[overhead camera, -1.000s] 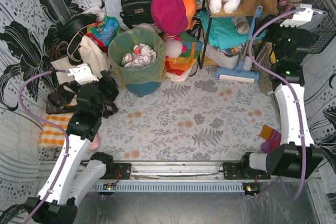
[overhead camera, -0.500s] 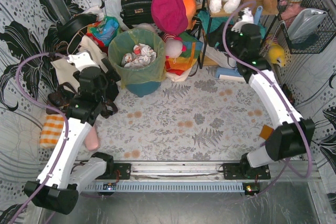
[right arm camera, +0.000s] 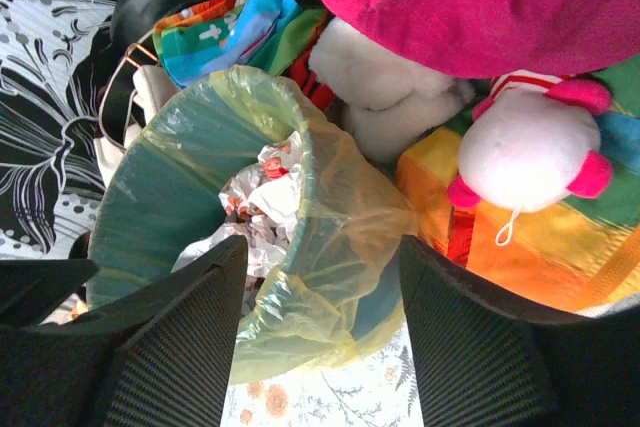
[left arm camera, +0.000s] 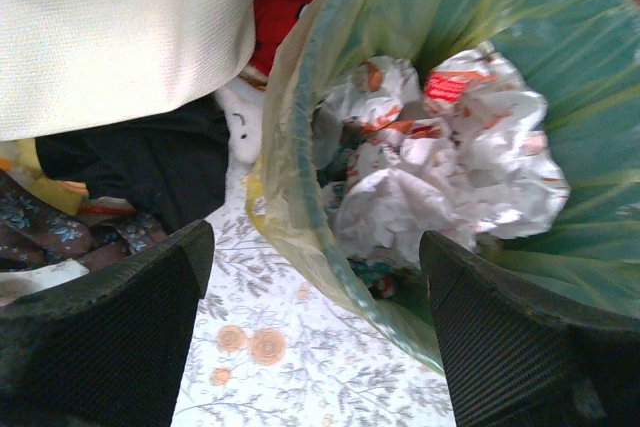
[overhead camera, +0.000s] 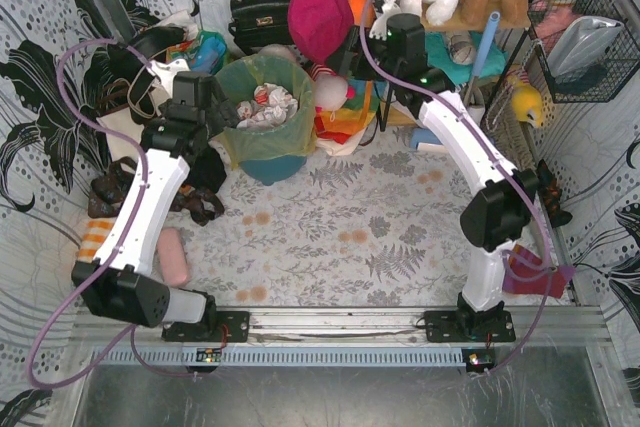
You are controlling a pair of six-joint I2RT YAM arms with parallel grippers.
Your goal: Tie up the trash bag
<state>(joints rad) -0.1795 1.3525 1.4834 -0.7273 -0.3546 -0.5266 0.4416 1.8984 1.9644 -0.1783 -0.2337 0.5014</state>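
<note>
I am holding the left gripper [overhead camera: 225, 112] just beside the left edge of the trash bag [overhead camera: 262, 139]. Its fingers [left arm camera: 110, 337] are spread wide and are gripping nothing. The bag is sitting in the teal bin [overhead camera: 277, 167] at the far side of the flowery table [overhead camera: 380, 237]. Its top is hanging down over the rim, and crumpled white paper [overhead camera: 266, 105] is lying inside. I am holding the right gripper [overhead camera: 355, 52] to the right of the bag, near a white soft toy [overhead camera: 331, 95]. Its fingers [right arm camera: 170, 337] are wide apart too, with nothing between them.
</note>
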